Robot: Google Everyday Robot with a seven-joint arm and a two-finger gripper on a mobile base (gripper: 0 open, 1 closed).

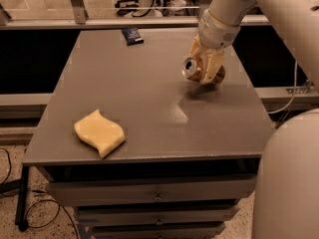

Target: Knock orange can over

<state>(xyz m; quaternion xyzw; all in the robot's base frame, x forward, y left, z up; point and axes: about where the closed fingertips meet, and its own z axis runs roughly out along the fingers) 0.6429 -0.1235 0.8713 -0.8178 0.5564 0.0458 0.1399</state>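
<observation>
camera view | tool (205, 69) opens around tipped orange can (191, 68) | table (144, 88) right side

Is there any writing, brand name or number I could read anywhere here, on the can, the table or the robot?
No text can be read.
Can: pale markings on its side, too blurred to read.
Dark packet at the table's far edge: too blurred to read.
Sponge: no writing.
Gripper, opening around the tilted can over the table's far right: no label shows.
</observation>
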